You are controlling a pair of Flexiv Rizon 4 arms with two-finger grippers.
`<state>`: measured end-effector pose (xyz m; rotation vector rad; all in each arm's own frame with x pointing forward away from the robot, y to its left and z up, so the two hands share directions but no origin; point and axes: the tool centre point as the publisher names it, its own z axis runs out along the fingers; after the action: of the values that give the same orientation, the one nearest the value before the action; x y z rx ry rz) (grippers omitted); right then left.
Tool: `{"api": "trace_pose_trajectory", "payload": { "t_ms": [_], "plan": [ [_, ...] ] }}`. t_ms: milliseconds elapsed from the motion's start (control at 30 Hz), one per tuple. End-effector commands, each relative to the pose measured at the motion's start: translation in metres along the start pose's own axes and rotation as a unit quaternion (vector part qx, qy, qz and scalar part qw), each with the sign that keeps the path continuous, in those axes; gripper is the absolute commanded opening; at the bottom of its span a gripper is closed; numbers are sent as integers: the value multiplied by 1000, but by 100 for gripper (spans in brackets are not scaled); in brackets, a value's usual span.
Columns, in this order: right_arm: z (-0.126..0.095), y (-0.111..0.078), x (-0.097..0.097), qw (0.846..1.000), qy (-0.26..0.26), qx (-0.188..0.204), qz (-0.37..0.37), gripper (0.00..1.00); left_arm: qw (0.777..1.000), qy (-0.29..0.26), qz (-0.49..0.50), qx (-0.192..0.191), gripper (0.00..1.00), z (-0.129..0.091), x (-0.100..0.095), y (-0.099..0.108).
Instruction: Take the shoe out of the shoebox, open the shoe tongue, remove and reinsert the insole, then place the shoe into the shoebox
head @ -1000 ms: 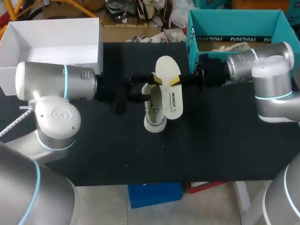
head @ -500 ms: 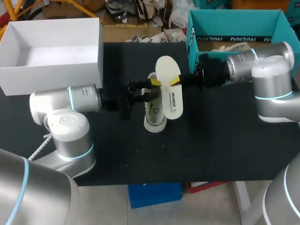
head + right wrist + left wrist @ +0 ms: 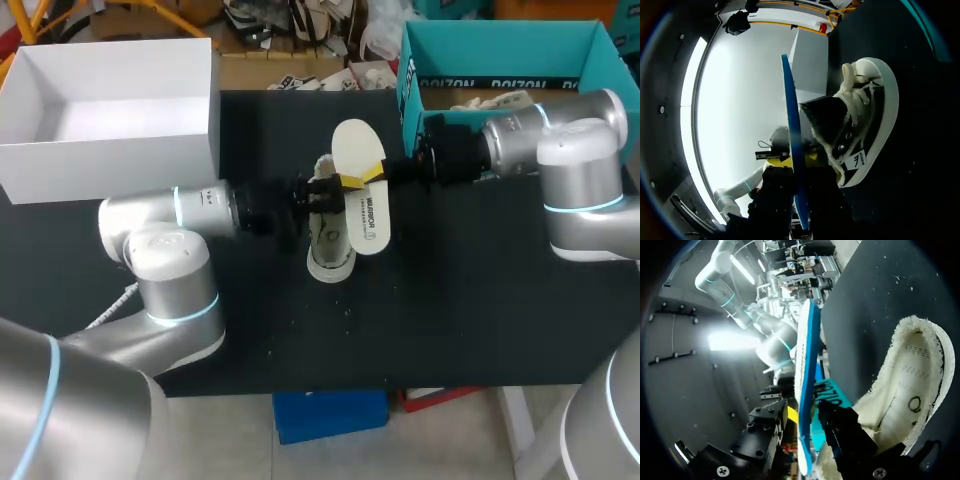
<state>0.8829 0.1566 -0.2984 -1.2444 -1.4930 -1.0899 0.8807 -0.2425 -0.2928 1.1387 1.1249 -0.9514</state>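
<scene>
R tool point(image 3: 359, 177) clamps white blue-backed foam insole point(image 3: 365, 215), flat at 1 o'clock of white fleece-lined sneaker point(image 3: 330, 255), mid black bench point(image 3: 450, 300). L tool point(image 3: 318, 190) against sneaker, grip can't tell. Risk: insole snags going in, sneaker tips.

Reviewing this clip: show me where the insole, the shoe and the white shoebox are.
insole point(image 3: 356, 145), head view, on its upper rounded end.
shoe point(image 3: 330, 268), head view, on the white rounded end of its sole.
white shoebox point(image 3: 110, 160), head view, on its front outer wall.
</scene>
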Motion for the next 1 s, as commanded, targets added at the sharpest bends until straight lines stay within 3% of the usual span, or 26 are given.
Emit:
{"api": "trace_pose_trajectory", "payload": {
  "t_ms": [33, 100, 133, 167, 267, 733, 767, 800, 833, 867, 1000],
  "plan": [
    [1, 1, 0, 1000, -1, 1, 1, 0, 1000, 5, 1, 0, 27, 5, 2, 2],
    [1, 1, 0, 1000, -1, 1, 1, 0, 1000, 6, 2, 1, 23, 6, 2, 2],
    [1, 1, 0, 1000, -1, 1, 1, 0, 1000, 7, 2, 1, 12, 6, 2, 2],
    [1, 1, 0, 1000, -1, 1, 1, 0, 1000, 7, 2, 1, 8, 6, 2, 2],
    [1, 1, 0, 1000, -1, 1, 1, 0, 1000, 8, 2, 0, 2, 6, 3, 2],
    [1, 1, 0, 1000, -1, 1, 1, 3, 1000, 9, 1, -2, 0, 5, 7, 0],
    [1, 1, 0, 1000, -1, 1, 1, 7, 1000, 11, 1, -4, 0, 3, 7, 0],
    [1, 1, 0, 1000, -1, 1, 1, 19, 1000, 11, 0, -4, 0, 0, 6, -1],
    [1, 1, 0, 1000, -1, 1, 1, 56, 1000, 11, 0, -5, 0, -1, 6, -2],
    [-1, 1, 1, 1000, 0, 1, 1, 100, 1000, 14, 0, -6, 0, -4, 5, -3],
    [-8, 2, 5, 999, -21, -30, 19, 100, 1000, 25, -3, -11, 0, -15, -2, -5]
  ]
}}
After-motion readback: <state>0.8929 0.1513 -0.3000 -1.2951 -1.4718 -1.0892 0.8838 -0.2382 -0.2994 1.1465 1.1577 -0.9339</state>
